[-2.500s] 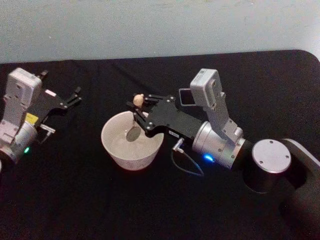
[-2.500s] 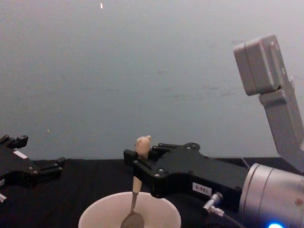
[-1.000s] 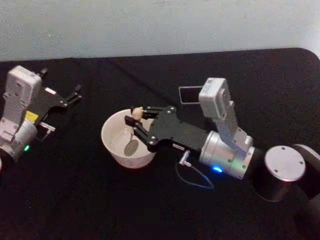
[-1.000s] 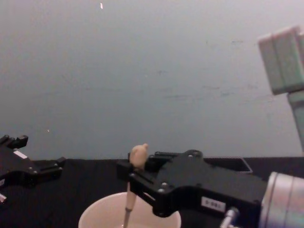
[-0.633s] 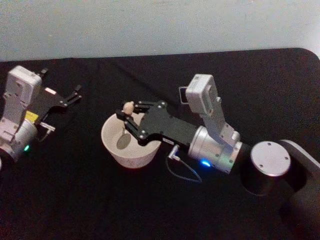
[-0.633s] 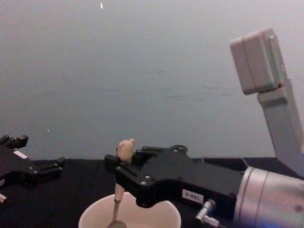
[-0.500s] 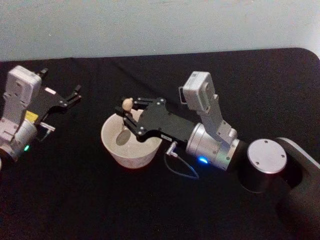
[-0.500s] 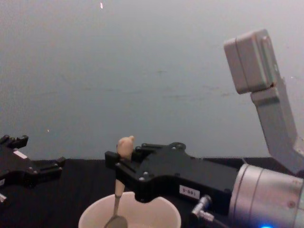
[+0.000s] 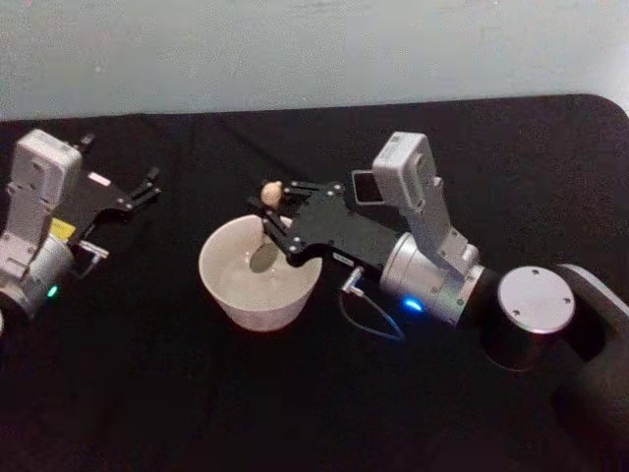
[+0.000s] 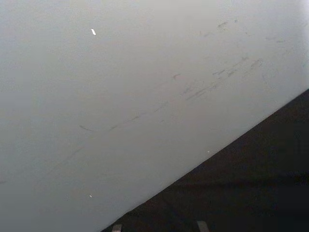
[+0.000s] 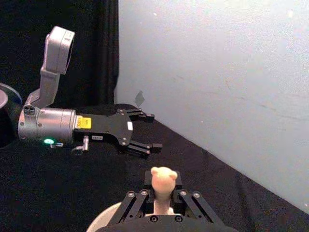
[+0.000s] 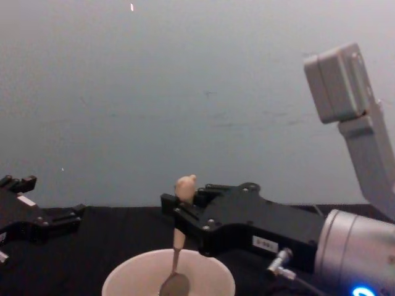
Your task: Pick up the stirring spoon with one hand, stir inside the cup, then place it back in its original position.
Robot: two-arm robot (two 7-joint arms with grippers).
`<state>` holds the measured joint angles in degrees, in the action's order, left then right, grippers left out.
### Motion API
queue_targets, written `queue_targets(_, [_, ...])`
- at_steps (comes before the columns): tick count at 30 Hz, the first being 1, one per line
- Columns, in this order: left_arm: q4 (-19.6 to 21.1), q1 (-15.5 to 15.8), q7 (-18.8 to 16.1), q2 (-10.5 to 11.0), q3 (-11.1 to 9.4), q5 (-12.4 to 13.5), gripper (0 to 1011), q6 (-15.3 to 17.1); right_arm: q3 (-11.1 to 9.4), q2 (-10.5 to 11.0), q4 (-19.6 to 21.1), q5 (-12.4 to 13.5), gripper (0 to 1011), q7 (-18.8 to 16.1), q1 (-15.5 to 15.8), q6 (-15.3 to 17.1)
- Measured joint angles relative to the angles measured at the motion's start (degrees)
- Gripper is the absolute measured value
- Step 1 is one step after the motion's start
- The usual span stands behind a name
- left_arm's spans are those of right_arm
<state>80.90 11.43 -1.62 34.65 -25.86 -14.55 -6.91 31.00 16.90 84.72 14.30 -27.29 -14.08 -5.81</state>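
Gripping the stirring spoon (image 9: 262, 258) by its beige handle, just under the small animal-head figure, my right jaws are closed on it from both sides. They reach in from the right, above the far right rim of the cup (image 9: 257, 305). From my chest the spoon (image 12: 178, 239) stands nearly upright, its figure above the jaws and its thin neck dropping past them. The shiny bowl of the spoon hangs inside the cup (image 12: 123, 276), below the rim and toward the far side. Whether it touches the bottom I cannot tell. My right wrist camera looks down on the figure's head (image 11: 162, 180) between the jaw linkages.

The cup sits on the black counter (image 9: 147, 393), a little left of the middle. The dark grey holder (image 9: 362, 187) stands behind my right arm, toward the pale wall (image 9: 295, 49). It lies to the right of the cup and apart from it, partly hidden by the grey housing on my wrist.

My left jaws rest parked at the far left of the counter, well apart from the cup, spread with nothing between them.
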Motion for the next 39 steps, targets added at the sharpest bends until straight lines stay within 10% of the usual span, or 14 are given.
queue_targets(24, [0.0,0.0,0.0,0.0,0.0,0.0,1001,0.0,-1.0,5.2,7.6,3.0,197,-2.6,4.7,2.0])
queue_targets(39, [0.0,0.0,0.0,0.0,0.0,0.0,1001,0.0,1.2,3.0,6.5,2.6,197,-2.1,3.4,1.8])
